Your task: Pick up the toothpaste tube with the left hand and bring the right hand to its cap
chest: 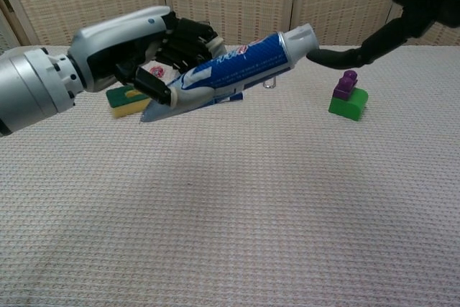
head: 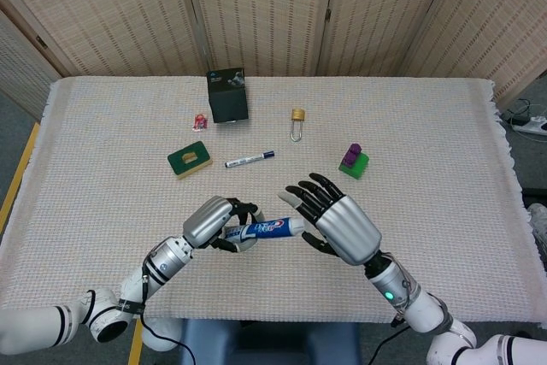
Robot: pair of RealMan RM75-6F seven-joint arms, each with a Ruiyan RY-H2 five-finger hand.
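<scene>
Toothpaste tube [chest: 230, 68] is up off the bench [head: 444, 126], held level w/ cap [chest: 299, 37] aimed at the right hand [head: 338, 221]. Pick-up looks done; step in hand is the right hand's approach to the cap. Left hand [chest: 136, 48] grips the tube's tail end, fingers [chest: 188, 37] curled round it. Right hand holds nothing, fingers [head: 309, 194] spread; thumb tip [chest: 320, 55] sits at the cap, contact or just beside, can't tell. Next move prob calls for a small, slow close-in w/ upper fingers onto the cap, tube kept steady.
</scene>
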